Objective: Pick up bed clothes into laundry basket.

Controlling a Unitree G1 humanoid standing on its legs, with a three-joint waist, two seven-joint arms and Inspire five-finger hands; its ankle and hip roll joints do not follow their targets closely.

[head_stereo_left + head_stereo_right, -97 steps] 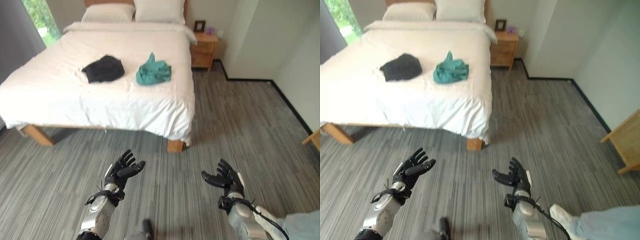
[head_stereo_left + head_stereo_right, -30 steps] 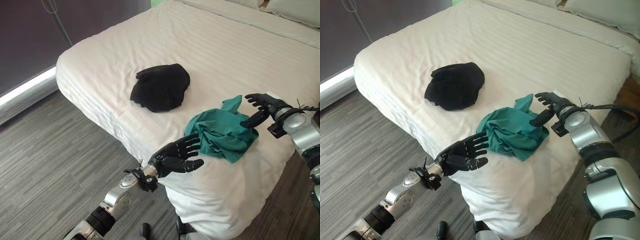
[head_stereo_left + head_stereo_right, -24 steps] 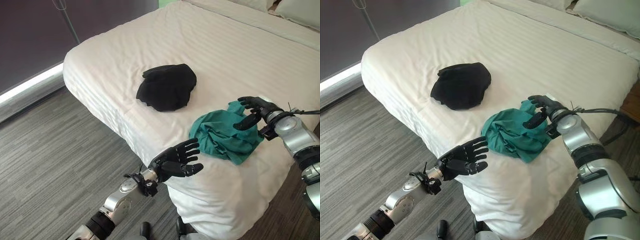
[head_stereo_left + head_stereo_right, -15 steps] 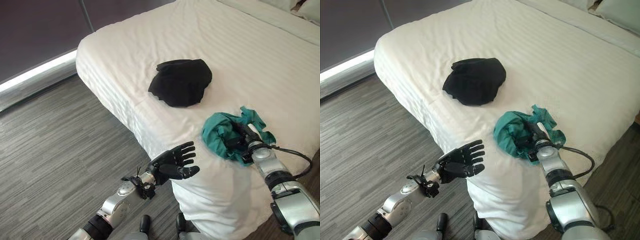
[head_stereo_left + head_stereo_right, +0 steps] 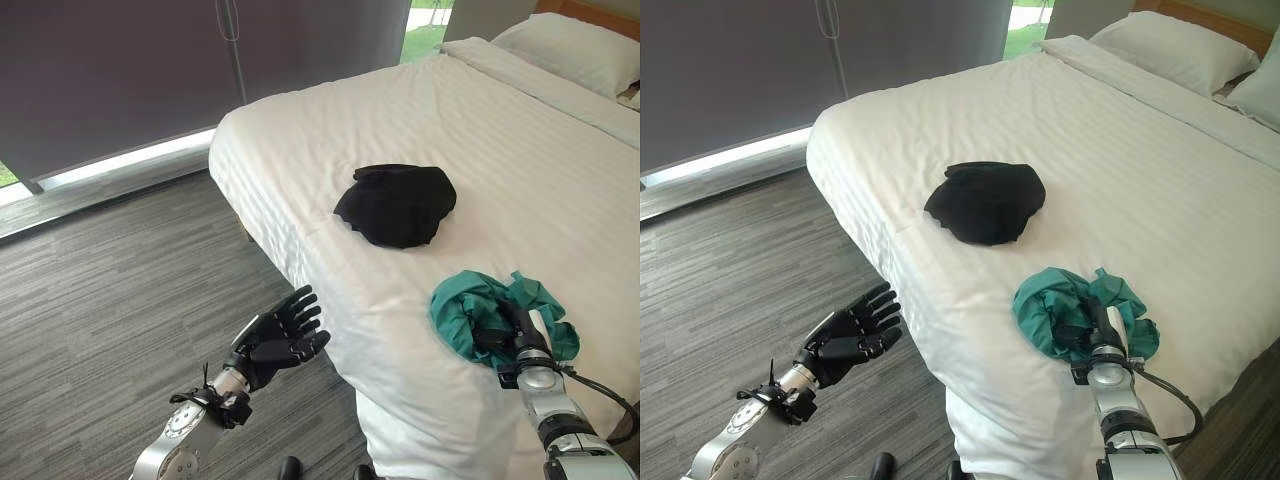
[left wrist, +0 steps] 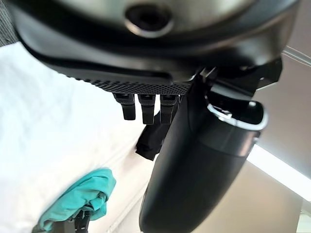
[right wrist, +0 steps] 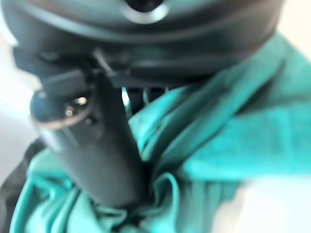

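Your left hand (image 5: 277,340) is hovering over the grey floor (image 5: 110,290) beside the bed (image 5: 560,160), fingers spread and relaxed, gripping nothing. From it the black garment (image 5: 397,203) is lying toward 1 o'clock, well apart, bunched in a heap whose long axis is running roughly 9 to 3 across the white sheet. Further right, the teal garment (image 5: 470,305) is sitting near the mattress corner, at about 5 o'clock from the black one. Your right hand (image 5: 1095,325) is pushing into its folds, the arm reaching in from 6 o'clock; the fingers are buried in cloth, so you cannot tell whether they are clenched on it. That hand is clearly the nearer one to the teal bundle.
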